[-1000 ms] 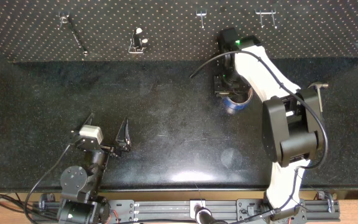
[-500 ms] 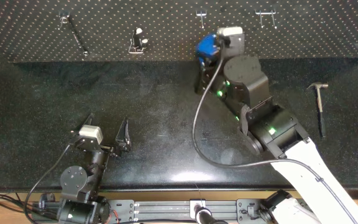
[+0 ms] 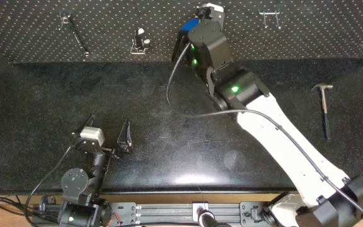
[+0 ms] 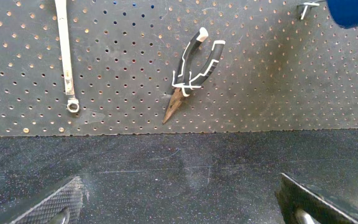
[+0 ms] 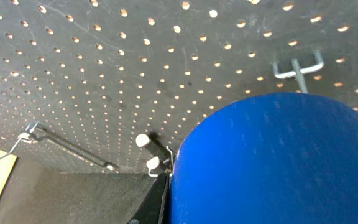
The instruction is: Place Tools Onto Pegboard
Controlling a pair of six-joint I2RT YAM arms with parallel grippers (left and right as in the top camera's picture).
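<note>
Jaws first: we've got the left gripper (image 3: 109, 123) sitting low on the desk (image 3: 169, 132) near its own base, with its jaws spread wide apart. From its wrist cam both fingers (image 4: 61, 202) frame the front strip of the desk, with the pegboard (image 3: 17, 31) standing behind it.

Going across the pegboard from the left, we see a wrench (image 3: 75, 34) hanging at a slant. Next to it is a pair of pliers (image 3: 139, 43) hung on a white hook, nose pointing down and handles up.

Then comes the right arm, reaching from its base at the right all the way up and across to the board. The right gripper (image 3: 189, 34) has its jaws clamped on the blue roll (image 3: 189, 25), which looks like tape to us. The roll is held up off the desk, right in front of the pegboard. In the right wrist cam a bare metal hook (image 5: 297, 67) sits just beside the roll. We can't tell if the two are touching.

Further right there's a double hook (image 3: 268, 17) on the board, and a hammer (image 3: 323, 107) lying flat on the desk near the right edge, head toward the pegboard.
</note>
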